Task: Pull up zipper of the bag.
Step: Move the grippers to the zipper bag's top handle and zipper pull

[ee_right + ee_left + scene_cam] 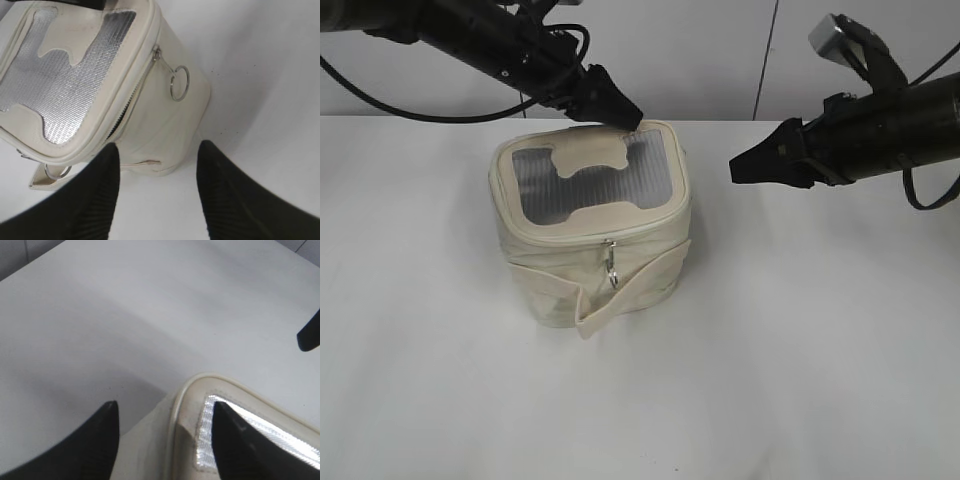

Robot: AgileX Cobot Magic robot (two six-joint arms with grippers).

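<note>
On the left of the white table (420,350), left gripper (620,112) reaching in from the upper left, black fingers (235,440) spread apart and holding nothing, one fingertip over the bag's rear top corner, the other outside that corner above the tabletop. Near the table's middle, slightly left: small boxy cream bag (590,225), standing upright, contents hidden. Flat top a silvery grey mesh window (535,185) with two separate cream patches, one at its rear edge and one at its front edge. Around the top rim, cream zipper (560,233); on the front face, one silver slider with ring pull (612,270) hanging down. Below it, loose cream strap (630,290) wrapped round the body, its end jutting forward. On the bag's right side, in the right wrist view, second slider with ring pull (179,83), and below it a dark gap where the track stands parted. Well right of the bag, right gripper (745,165) hovering clear of it, pointed at its right side, fingers (90,200) parted, empty.
</note>
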